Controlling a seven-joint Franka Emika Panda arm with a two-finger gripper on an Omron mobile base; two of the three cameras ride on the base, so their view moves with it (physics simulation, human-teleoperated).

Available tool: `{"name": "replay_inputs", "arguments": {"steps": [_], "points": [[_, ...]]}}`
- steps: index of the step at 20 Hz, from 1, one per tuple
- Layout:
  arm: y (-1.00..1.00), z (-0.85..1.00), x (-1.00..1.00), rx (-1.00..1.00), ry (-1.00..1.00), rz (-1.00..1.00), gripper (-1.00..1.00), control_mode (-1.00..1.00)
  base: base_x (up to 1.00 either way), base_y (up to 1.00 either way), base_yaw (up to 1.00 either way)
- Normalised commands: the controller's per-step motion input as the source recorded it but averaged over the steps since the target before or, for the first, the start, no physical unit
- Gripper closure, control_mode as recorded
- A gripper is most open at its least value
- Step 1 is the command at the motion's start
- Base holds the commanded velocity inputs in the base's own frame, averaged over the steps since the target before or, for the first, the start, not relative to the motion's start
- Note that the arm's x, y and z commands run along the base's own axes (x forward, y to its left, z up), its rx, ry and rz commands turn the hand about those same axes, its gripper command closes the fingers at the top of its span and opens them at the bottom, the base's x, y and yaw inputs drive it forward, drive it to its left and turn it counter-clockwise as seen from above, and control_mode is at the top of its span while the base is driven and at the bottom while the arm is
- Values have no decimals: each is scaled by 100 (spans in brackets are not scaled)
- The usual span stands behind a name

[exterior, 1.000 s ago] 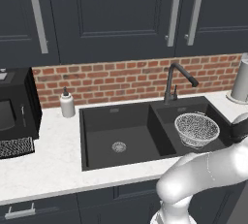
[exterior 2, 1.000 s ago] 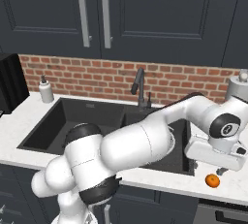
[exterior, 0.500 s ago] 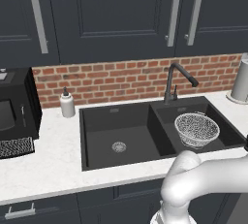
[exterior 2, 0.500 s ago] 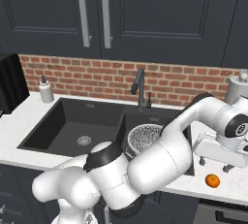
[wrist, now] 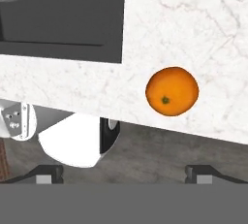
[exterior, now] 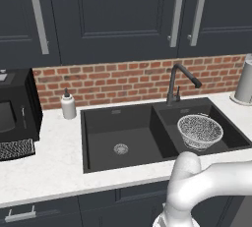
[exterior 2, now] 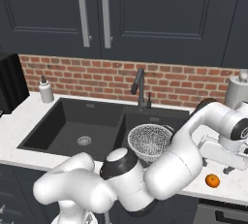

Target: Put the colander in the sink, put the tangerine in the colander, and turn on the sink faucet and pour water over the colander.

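Directly below the wide-spread gripper [wrist: 124, 173], the tangerine [wrist: 172, 91] rests on the counter [wrist: 193, 34].

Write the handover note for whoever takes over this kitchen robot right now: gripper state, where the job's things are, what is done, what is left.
Gripper: open, empty, above the tangerine.
Tangerine: on the white counter right of the sink, near the front edge, untouched.
Colander: upright in the sink's right basin, under the sink faucet.
Done: colander placed.
Left: grasp the tangerine, drop it in the colander, turn on the faucet over it. No water seen running.
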Motion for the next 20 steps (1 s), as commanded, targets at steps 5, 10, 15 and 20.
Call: {"name": "replay_inputs", "arguments": {"steps": [5, 10, 15, 20], "points": [[0, -67, -7, 0, 0, 0, -100, -100, 0, 0, 0], [-1, -17, 6, 0, -3, 0, -100, -100, 0, 0, 0], [-7, -4, 6, 0, 0, 0, -100, -100, 0, 0, 0], [-1, -14, 17, -2, 0, 0, -100, -100, 0, 0, 0]]}}
